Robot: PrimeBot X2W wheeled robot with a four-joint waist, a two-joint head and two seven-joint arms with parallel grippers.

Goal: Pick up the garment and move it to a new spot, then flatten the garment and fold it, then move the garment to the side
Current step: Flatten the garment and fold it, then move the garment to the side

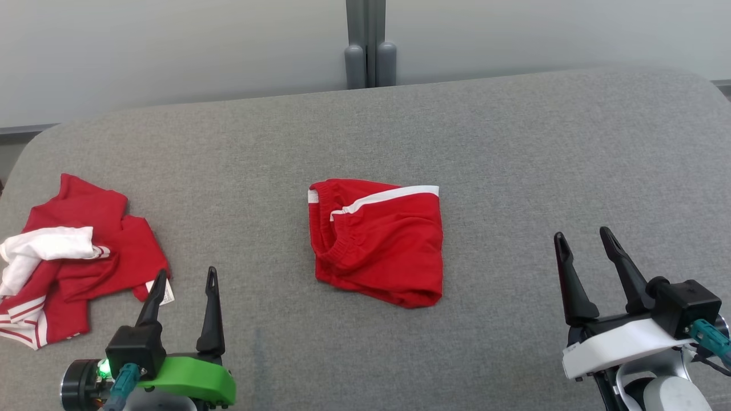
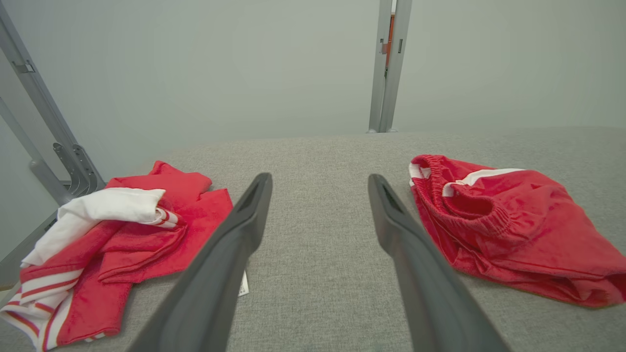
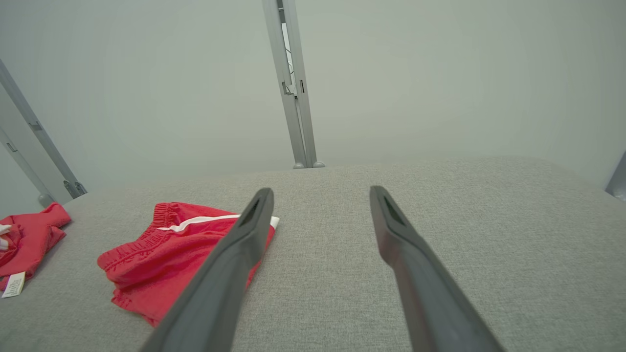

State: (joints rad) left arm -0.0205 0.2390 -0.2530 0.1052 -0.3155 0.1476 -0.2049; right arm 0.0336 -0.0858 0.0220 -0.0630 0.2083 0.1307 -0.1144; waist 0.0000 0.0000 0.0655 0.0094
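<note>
We see the red shorts (image 1: 377, 240) lying bunched up near the middle of the grey cloth-covered counter (image 1: 514, 142), touched by nothing, so we judge the flattening, the fold and the move to the side not yet made. Our left pincer (image 1: 187, 272) and right pincer (image 1: 582, 233) hang released and empty over the near edge, one on either side of the shorts, placed to reach in; a crumpled heap of red and white clothes (image 1: 74, 257) by the left edge likely waits its turn

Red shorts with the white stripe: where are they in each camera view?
Head view: shorts at the centre.
Left wrist view: right side.
Right wrist view: lower left.
Shared landmark: the grey upright post at the back, top centre in all three.
</note>
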